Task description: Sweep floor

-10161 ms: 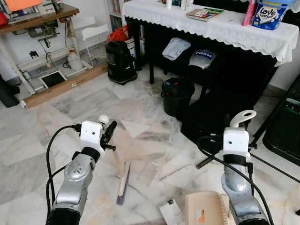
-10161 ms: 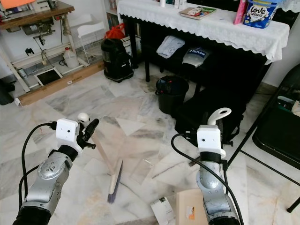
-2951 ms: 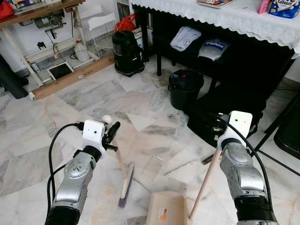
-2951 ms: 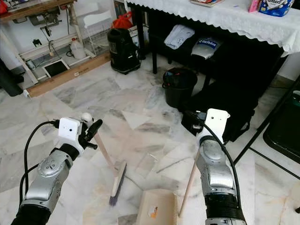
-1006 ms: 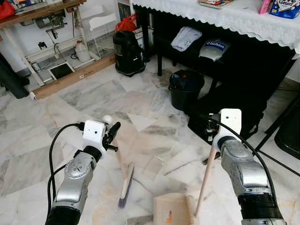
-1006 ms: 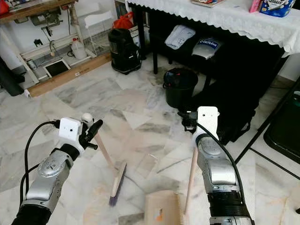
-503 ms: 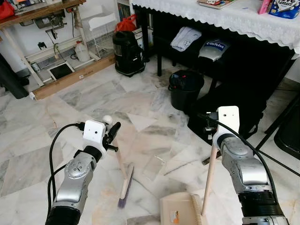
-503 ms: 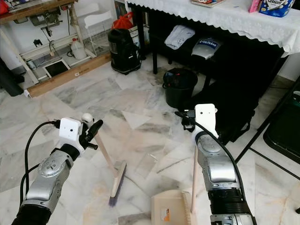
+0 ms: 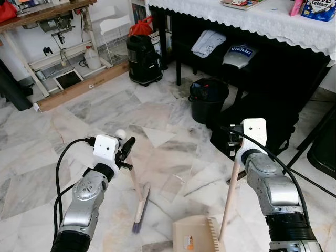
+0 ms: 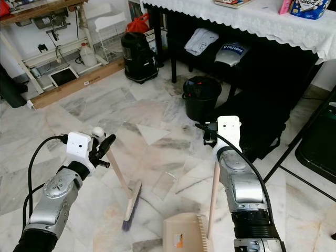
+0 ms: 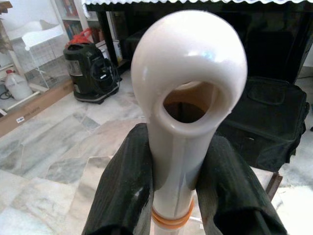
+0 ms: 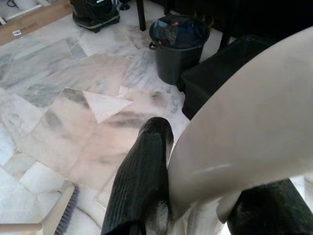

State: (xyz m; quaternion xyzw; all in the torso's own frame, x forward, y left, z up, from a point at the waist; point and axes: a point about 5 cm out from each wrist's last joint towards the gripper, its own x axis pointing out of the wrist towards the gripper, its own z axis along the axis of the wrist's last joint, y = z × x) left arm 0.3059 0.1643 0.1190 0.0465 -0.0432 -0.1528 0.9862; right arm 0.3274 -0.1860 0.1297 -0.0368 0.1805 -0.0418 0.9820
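Note:
My left gripper (image 9: 125,153) is shut on the white-capped top (image 11: 188,73) of a short broom. Its wooden stick slants down to the purple-bristled broom head (image 9: 140,207), which rests on the marble floor. My right gripper (image 9: 236,156) is shut on the top of a long wooden handle (image 9: 228,202). That handle leans down to a beige dustpan (image 9: 190,239) held just above the floor just right of the broom head. A clear plastic scrap (image 10: 164,185) lies on the floor between broom and dustpan. In the right wrist view a black finger (image 12: 142,181) presses against the white grip (image 12: 244,127).
A black bin (image 9: 208,100) and a black bag (image 9: 252,126) sit ahead on the right, under a table with a white lace cloth (image 9: 252,21). A black vacuum (image 9: 143,59) and a wooden plank (image 9: 79,86) lie farther back left. Chair legs (image 9: 310,139) stand at the right edge.
The dustpan has swung slightly left over the last half second and its handle leans more. My left arm and the broom have stayed where they were.

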